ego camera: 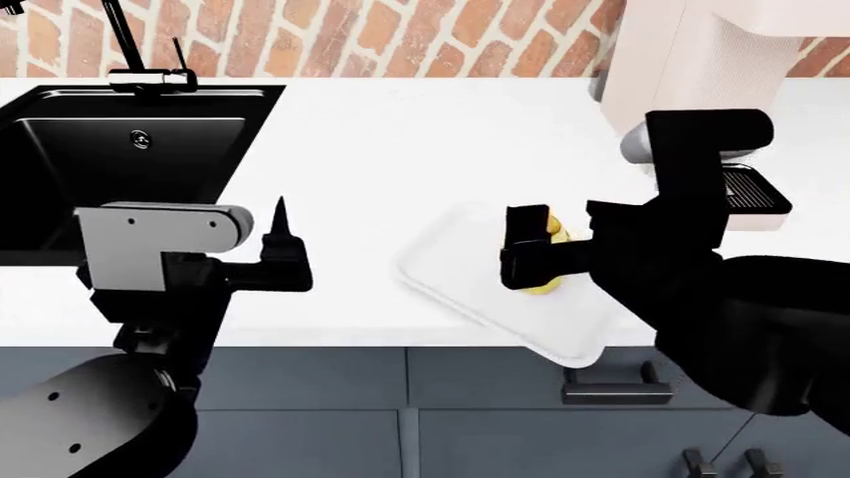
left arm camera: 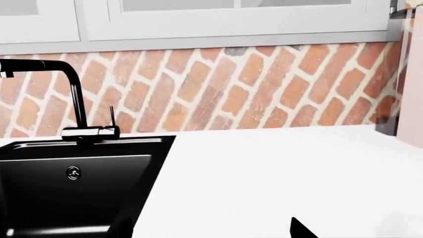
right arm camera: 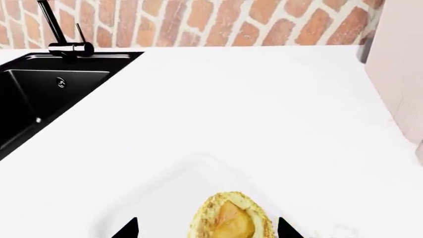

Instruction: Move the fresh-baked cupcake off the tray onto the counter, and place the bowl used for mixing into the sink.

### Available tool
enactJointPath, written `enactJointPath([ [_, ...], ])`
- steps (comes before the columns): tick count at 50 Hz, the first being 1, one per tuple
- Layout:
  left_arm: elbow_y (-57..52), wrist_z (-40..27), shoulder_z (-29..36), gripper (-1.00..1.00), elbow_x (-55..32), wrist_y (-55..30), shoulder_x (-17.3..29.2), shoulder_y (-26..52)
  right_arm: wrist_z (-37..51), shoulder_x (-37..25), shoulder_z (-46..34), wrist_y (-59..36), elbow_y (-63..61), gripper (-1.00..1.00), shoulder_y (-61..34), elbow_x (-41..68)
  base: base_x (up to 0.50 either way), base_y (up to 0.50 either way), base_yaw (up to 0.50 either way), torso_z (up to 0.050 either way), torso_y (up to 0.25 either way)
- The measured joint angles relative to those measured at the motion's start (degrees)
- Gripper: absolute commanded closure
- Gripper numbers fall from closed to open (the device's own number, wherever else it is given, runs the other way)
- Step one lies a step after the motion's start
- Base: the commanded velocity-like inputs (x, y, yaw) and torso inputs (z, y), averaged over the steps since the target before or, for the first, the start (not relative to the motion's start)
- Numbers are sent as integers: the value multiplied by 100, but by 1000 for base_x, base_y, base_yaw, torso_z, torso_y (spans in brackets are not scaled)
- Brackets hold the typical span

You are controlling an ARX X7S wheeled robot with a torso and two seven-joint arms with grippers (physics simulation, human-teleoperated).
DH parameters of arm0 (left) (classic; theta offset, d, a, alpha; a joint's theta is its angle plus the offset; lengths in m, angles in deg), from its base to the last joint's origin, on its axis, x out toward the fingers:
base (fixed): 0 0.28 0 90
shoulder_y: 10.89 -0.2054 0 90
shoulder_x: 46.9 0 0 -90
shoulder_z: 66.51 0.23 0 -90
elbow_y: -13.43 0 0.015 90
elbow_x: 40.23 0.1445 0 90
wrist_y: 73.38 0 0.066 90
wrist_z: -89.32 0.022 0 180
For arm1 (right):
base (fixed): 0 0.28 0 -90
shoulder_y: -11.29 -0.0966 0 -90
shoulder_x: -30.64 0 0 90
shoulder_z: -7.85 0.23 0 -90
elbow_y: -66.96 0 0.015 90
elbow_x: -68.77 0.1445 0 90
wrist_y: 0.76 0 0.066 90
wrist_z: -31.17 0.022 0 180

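Observation:
The cupcake, pale yellow with swirled frosting, sits on the white tray near the counter's front edge. My right gripper is open, with its jaws on either side of the cupcake and clear of it. In the head view this gripper covers most of the cupcake. My left gripper is open and empty, above the counter just right of the black sink. The left wrist view shows the sink and bare counter. The bowl is not in view.
A black gooseneck faucet stands behind the sink against the red brick wall. A beige coffee machine stands on the counter at the back right. Grey-blue cabinets with black handles are below.

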Motion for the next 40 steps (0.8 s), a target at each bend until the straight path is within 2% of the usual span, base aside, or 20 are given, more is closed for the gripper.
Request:
enactJointPath([
  [40, 441, 282, 183, -100, 265, 143, -252, -67, -376, 513, -167, -315, 968, -100, 189, 79, 0, 0, 0, 0, 0],
])
